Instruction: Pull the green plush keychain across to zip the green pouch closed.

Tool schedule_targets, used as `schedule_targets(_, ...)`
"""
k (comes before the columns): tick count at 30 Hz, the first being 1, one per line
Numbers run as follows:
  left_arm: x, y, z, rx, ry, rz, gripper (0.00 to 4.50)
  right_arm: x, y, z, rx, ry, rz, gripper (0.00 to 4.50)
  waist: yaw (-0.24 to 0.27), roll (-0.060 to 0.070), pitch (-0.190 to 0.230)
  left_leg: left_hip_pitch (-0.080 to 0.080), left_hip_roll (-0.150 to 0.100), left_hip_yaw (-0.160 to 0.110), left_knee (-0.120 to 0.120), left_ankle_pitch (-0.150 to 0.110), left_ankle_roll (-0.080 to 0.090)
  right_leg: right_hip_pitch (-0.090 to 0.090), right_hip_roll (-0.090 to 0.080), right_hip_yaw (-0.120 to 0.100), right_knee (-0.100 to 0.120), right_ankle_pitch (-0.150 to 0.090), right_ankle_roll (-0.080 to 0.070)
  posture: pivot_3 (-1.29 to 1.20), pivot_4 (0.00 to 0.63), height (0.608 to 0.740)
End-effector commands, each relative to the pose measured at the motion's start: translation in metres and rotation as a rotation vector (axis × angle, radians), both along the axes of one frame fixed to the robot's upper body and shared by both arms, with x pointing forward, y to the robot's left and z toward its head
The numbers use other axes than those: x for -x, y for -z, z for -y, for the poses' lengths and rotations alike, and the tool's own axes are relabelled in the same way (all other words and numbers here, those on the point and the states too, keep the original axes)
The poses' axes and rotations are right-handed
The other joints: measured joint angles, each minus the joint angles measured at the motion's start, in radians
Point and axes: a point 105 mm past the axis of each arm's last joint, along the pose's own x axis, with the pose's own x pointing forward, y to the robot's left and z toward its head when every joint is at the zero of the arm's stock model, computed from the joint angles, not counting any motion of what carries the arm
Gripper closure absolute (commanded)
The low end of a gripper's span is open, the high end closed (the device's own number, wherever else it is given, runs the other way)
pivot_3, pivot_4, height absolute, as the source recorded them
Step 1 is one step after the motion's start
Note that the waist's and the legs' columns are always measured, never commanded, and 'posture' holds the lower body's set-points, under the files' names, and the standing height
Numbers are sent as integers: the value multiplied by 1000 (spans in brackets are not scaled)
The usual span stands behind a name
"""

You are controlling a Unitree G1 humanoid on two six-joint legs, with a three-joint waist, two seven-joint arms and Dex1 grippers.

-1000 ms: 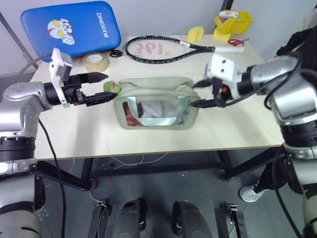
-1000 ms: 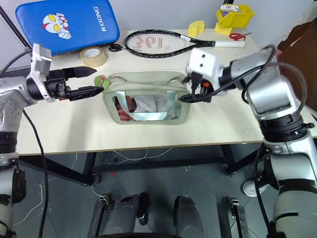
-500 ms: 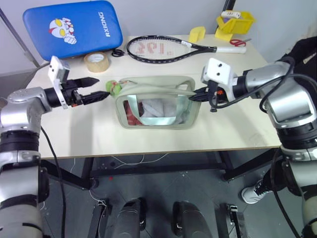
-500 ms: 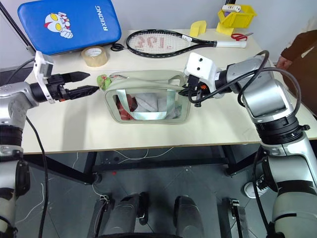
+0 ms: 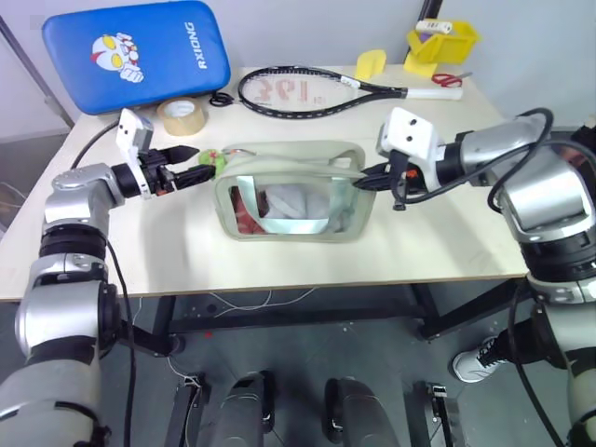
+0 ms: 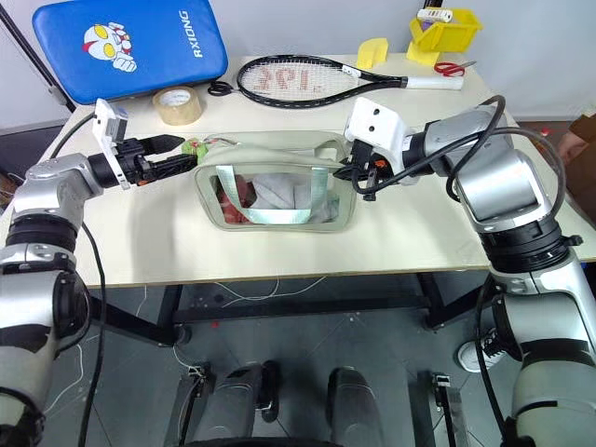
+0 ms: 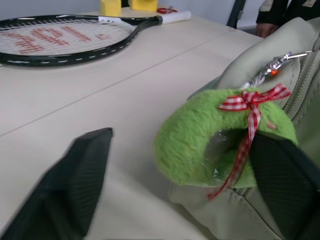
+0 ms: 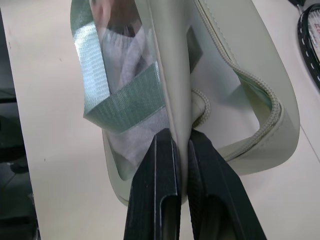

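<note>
The green pouch [image 5: 293, 200] lies mid-table, its clear window showing red and white contents, its zipper open along the top. The green plush keychain [image 5: 212, 162], fuzzy with a red-and-white ribbon, hangs off the pouch's left end. My left gripper [image 5: 202, 162] is level and open, and the green plush keychain [image 7: 210, 140] sits between its fingers [image 7: 75, 185]. One finger looks close against it. My right gripper [image 8: 181, 134] is shut on the pouch's right-end wall [image 8: 175, 90], pinching the fabric seam.
Behind the pouch lie a tan tape roll [image 5: 181, 115], a blue padded case [image 5: 135, 51] and a tennis racket [image 5: 298, 90]. A yellow bin [image 5: 440, 42] and scissors [image 5: 447, 79] sit at the back right corner. A person's hand [image 6: 570, 147] shows at the right edge.
My left gripper moved toward the pouch until its fingers straddle the plush keychain, and they narrowed a little. My right gripper went from open to shut on the pouch's right end and stayed put.
</note>
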Motion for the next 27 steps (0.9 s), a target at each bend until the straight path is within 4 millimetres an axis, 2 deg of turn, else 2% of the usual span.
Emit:
schedule_targets(1, -1, -15, 1, -19, 13, 54, 1827, 4, -21, 0, -29, -4, 80, 4500, 0, 0, 0, 0, 0, 0, 0, 0, 0, 0, 0, 0, 0, 0, 0, 0, 150, 740)
schedule_targets(6, 3, -28, -6, -29, 21, 88, 4479, 3, -21, 0, -42, 13, 79, 4500, 0, 0, 0, 0, 0, 0, 0, 0, 0, 0, 0, 0, 0, 0, 0, 0, 150, 740)
schedule_targets(10, 8, -51, -10, -30, 28, 151, 4479, 2, -20, 0, -47, 17, 76, 4500, -1, 0, 0, 0, 0, 0, 0, 0, 0, 0, 0, 0, 0, 0, 0, 0, 150, 740)
schedule_targets(12, 12, -68, -2, 11, 71, 183, 4479, 2, -19, 0, -48, 17, 74, 4500, 1, 0, 0, 0, 0, 0, 0, 0, 0, 0, 0, 0, 0, 0, 0, 0, 150, 740)
schedule_targets(15, 18, -88, 25, 52, 182, 220, 4479, 2, -19, -2, -52, 14, 74, 4500, 3, 0, 0, -1, 0, -1, 1, 0, 0, 0, 0, -1, 0, 0, 0, 0, 150, 740)
schedule_targets(17, 21, -91, 49, 56, 265, 216, 4479, 1, -19, -3, -53, 14, 77, 4500, 6, 0, 0, -1, 0, -1, 1, 0, 0, 0, 0, -1, 0, 0, 0, 0, 150, 740)
schedule_targets(19, 21, -80, 79, 37, 340, 152, 4479, 2, -19, -4, -51, 7, 84, 4500, 6, 0, 0, -1, 0, -2, 2, 0, 0, 1, 0, -1, 0, 0, 0, 0, 150, 740)
schedule_targets(21, 20, -71, 92, 7, 356, 113, 4479, 2, -19, -4, -50, 5, 88, 4500, 3, 0, 0, -1, 0, -2, 2, 0, 0, 1, 0, -1, 0, 0, 0, 0, 150, 740)
schedule_targets(24, 10, -68, 103, 11, 316, 63, 3430, 1, -19, -3, -53, 19, 94, 4500, -5, 0, 0, -1, 0, -1, 2, 0, 0, 1, 0, -1, 0, 0, 1, 0, 150, 740)
schedule_targets(27, 9, -69, 104, -10, 300, 61, 1937, 0, -19, -1, -60, 41, 97, 4500, -5, 0, 0, -1, 0, -1, 1, 0, 0, 0, 1, 0, 0, 0, 1, 0, 150, 740)
